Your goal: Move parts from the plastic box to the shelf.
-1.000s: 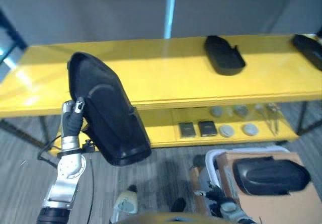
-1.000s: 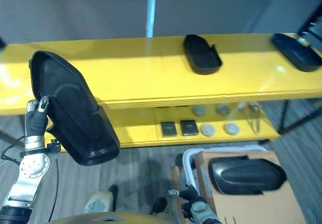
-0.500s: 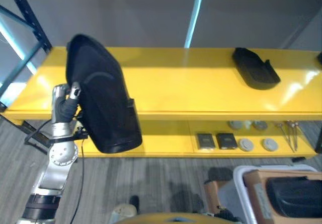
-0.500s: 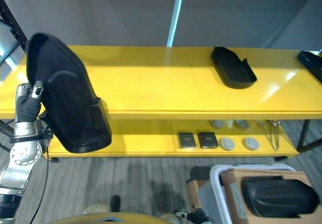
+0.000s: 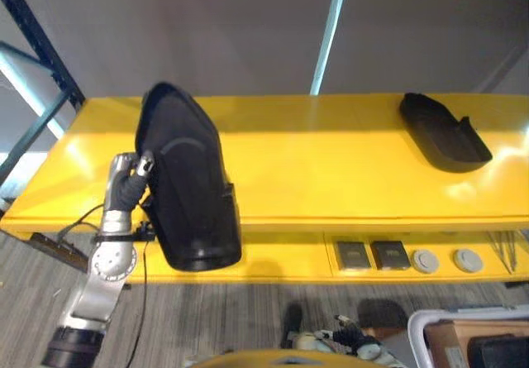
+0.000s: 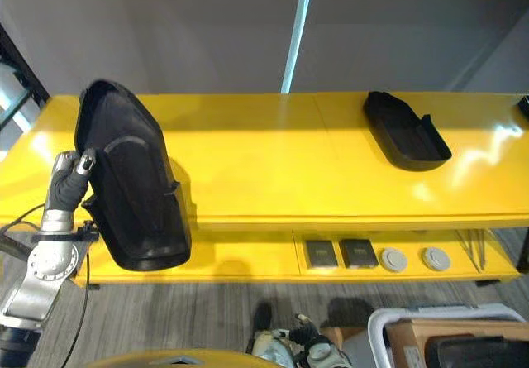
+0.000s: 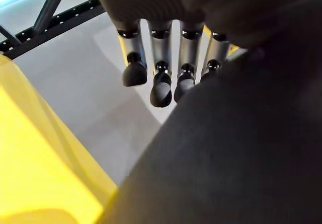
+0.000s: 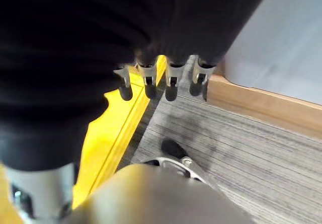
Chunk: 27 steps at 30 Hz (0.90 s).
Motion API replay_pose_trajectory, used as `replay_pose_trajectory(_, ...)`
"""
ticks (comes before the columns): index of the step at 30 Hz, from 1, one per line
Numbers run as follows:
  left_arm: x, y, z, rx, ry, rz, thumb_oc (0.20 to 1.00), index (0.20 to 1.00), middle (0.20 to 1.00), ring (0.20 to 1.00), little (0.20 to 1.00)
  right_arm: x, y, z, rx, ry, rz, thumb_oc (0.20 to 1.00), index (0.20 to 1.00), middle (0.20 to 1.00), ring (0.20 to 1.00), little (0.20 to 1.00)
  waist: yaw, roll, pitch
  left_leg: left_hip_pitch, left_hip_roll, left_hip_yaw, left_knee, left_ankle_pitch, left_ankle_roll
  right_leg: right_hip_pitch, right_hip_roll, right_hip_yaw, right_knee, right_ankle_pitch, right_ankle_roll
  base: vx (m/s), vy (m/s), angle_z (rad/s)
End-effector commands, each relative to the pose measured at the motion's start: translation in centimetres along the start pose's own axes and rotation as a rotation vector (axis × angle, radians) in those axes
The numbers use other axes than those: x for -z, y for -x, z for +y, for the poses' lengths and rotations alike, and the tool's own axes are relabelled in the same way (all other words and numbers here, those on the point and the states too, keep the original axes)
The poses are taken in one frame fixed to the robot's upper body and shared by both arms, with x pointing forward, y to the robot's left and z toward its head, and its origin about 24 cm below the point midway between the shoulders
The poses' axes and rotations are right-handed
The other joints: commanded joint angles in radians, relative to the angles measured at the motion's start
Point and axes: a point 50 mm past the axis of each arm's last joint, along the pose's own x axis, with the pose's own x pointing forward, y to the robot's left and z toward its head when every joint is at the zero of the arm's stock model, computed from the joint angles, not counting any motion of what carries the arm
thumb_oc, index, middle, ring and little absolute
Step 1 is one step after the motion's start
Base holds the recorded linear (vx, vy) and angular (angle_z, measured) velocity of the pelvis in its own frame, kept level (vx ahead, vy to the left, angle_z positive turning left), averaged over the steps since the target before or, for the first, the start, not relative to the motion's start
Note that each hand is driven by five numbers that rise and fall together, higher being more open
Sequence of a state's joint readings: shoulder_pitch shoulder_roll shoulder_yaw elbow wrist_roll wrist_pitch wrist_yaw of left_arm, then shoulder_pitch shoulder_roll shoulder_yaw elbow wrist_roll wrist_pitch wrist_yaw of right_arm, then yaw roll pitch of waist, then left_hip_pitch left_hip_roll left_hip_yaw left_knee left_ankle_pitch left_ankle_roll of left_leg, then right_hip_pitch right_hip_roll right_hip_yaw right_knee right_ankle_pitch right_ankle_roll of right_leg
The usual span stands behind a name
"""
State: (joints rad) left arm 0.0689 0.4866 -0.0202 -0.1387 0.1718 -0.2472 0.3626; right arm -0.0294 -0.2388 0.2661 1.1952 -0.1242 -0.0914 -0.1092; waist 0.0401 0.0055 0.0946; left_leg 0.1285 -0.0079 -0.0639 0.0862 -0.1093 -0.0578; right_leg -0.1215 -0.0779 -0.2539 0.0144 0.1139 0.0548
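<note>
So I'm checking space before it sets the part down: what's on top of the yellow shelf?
On the yellow shelf one black part lies toward the right. The black part in the left hand hides some of its left end.

The plastic box (image 6: pixel 413 327) and its contents are cut off at the corner.

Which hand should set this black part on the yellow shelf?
Left. The left hand already holds the black part up near the yellow shelf; the right hand hangs low over the floor.
</note>
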Motion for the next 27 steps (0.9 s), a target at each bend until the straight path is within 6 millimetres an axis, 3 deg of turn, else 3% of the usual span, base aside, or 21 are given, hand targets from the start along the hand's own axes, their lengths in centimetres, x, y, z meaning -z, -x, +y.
replay_pose_trajectory(1,-3.8,-2.7,1.5,-0.119,0.151,-0.195,0.200,0.200,0.200,0.200,0.200,0.2,0.0,-0.4,-0.005,0.018,0.003,1.000,1.000,1.000,1.000,1.000,-0.008,-0.040,0.059,-0.161,0.021,0.035,0.312,0.037,-0.065,0.138,-0.042,0.000,-0.102,-0.062,0.054,0.02,-0.096,0.43)
replay_pose_trajectory(2,-3.8,-2.9,1.3,-0.109,0.171,-0.192,0.200,0.200,0.200,0.200,0.200,0.4,-0.1,-0.9,0.012,0.009,0.015,1.000,1.000,1.000,1.000,1.000,-0.012,-0.042,0.066,-0.198,0.035,0.051,0.339,0.046,-0.071,0.144,-0.041,-0.011,-0.102,-0.074,0.049,0.11,-0.110,0.24)
replay_pose_trajectory(5,-3.8,-3.6,0.5,-0.051,0.264,-0.168,0.200,0.200,0.200,0.200,0.200,1.4,0.0,-2.1,0.043,-0.028,0.063,1.000,1.000,1.000,1.000,1.000,-0.025,-0.039,0.052,-0.195,0.110,0.122,0.121,0.027,-0.049,0.158,-0.048,-0.021,-0.102,-0.100,0.062,0.17,0.019,0.13)
replay_pose_trajectory(9,-3.0,-5.1,-1.5,0.074,0.381,-0.077,0.200,0.200,0.200,0.200,0.200,1.7,0.1,-2.6,0.060,-0.085,0.072,1.000,1.000,1.000,1.000,1.000,-0.065,-0.007,0.001,-0.089,0.114,0.121,-0.101,0.065,-0.037,0.168,-0.028,0.011,-0.102,-0.114,0.068,0.21,0.080,-0.24)
replay_pose_trajectory(14,-2.2,-6.6,-2.6,0.183,0.380,-0.006,0.200,0.200,0.200,0.200,0.200,1.5,0.1,-1.1,-0.032,0.042,0.072,1.000,1.000,1.000,1.000,1.000,-0.086,0.008,-0.007,-0.020,0.113,0.156,-0.169,0.066,-0.031,0.161,-0.022,0.046,-0.102,-0.110,0.072,0.11,0.058,-0.42)
replay_pose_trajectory(17,-1.5,-8.6,-2.9,0.209,0.306,0.044,0.200,0.200,0.200,0.200,0.200,1.4,0.2,0.5,-0.112,0.101,0.071,1.000,1.000,1.000,1.000,1.000,-0.106,0.009,-0.008,-0.020,0.114,0.176,-0.173,0.052,-0.027,0.129,-0.014,0.079,-0.102,-0.102,0.077,0.04,0.029,-0.34)
replay_pose_trajectory(22,-1.4,-11.6,-3.7,0.197,0.249,0.096,0.200,0.200,0.200,0.200,0.200,0.4,0.1,1.1,-0.144,0.154,0.040,1.000,1.000,1.000,1.000,1.000,-0.129,0.011,0.016,-0.038,0.118,0.185,-0.173,0.055,-0.025,0.091,-0.006,0.092,-0.102,-0.098,0.082,-0.02,0.000,-0.17)
replay_pose_trajectory(27,-1.4,-12.8,-4.2,0.189,0.253,0.129,0.200,0.200,0.200,0.200,0.200,-0.6,-0.3,0.4,-0.118,0.134,0.021,1.000,1.000,1.000,1.000,1.000,-0.135,0.012,0.037,-0.056,0.117,0.188,-0.173,0.058,-0.025,0.067,-0.004,0.096,-0.102,-0.095,0.085,-0.03,-0.006,-0.03)
